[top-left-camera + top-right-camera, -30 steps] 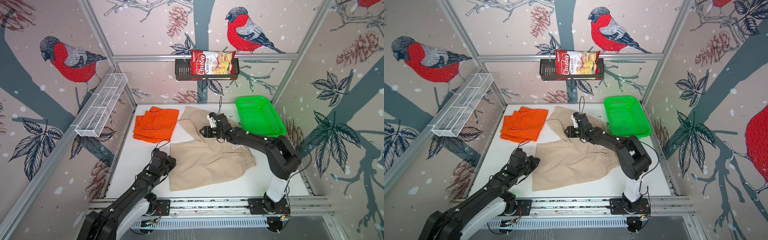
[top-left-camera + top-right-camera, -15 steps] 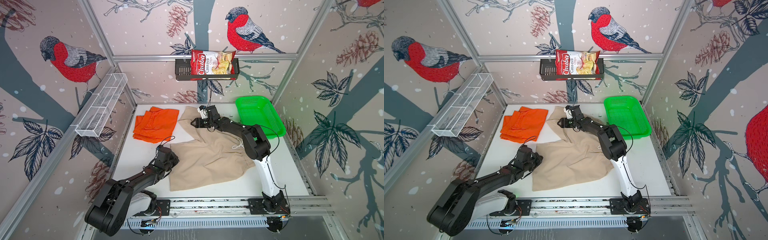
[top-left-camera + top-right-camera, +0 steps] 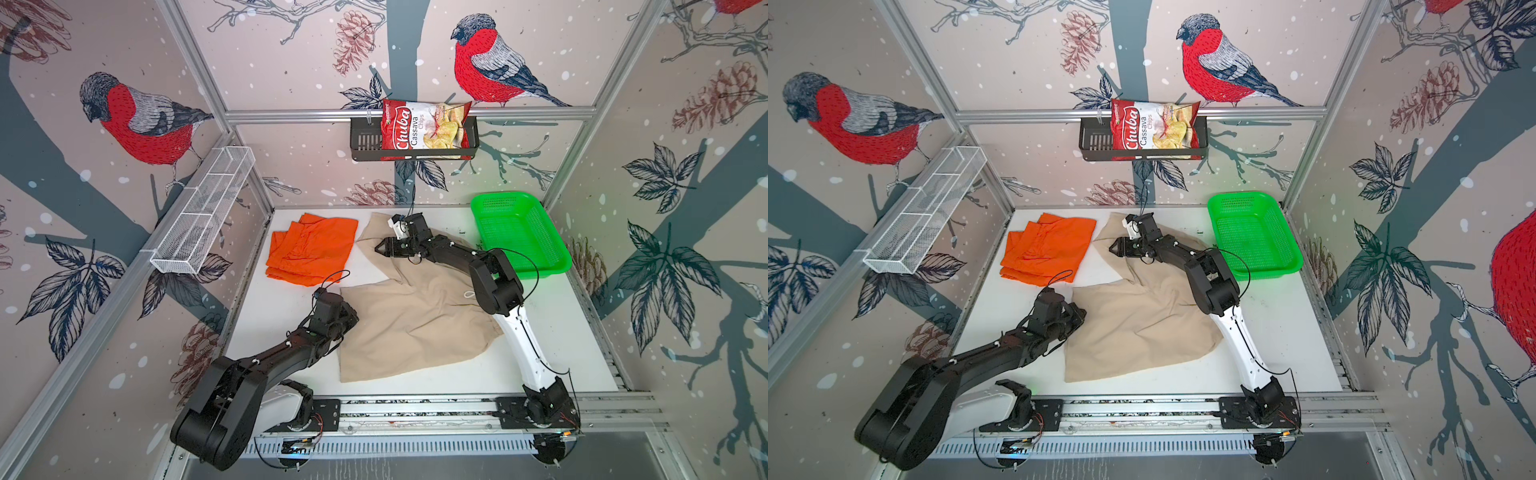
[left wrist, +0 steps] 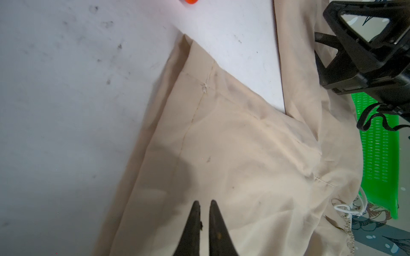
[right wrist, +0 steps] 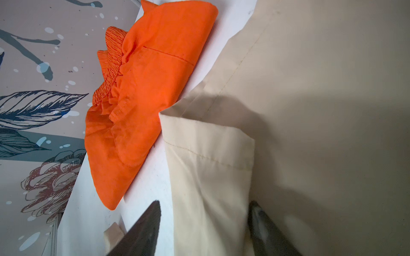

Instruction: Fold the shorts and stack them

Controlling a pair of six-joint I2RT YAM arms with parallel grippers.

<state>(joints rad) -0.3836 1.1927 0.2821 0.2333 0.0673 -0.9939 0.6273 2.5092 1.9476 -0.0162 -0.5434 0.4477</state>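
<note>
On the white tabletop (image 3: 561, 340), in both top views, the beige cloth shorts (image 3: 415, 320) (image 3: 1142, 324) lie spread and rumpled between the two sets of fingers. The left gripper (image 3: 352, 316) (image 3: 1081, 318) is at the cloth's edge, and the right gripper (image 3: 379, 248) (image 3: 1113, 248) is over the far leg. The folded bright orange cloth shorts (image 3: 311, 249) (image 3: 1046, 249) lie just past the right fingertips, apart from the beige pair. The green plastic mesh basket (image 3: 505, 196) (image 3: 1246, 195) stands behind that gripper's wrist, beside the arm.

In the left wrist view, the left gripper (image 4: 205, 205) has its dark fingers (image 4: 195, 223) almost together — only a thin slit between them, with nothing in it. Beige cloth (image 4: 244, 155) with a stitched seam lies ahead of the tips.

In the right wrist view, the right gripper (image 5: 205, 202) has its fingers (image 5: 144, 226) well apart, straddling a hemmed leg end of the beige pair (image 5: 210, 166). They clamp nothing — whether they touch the cloth cannot be told. The orange pair (image 5: 144, 88) lies ahead of the tips, its gathered waistband showing.
</note>
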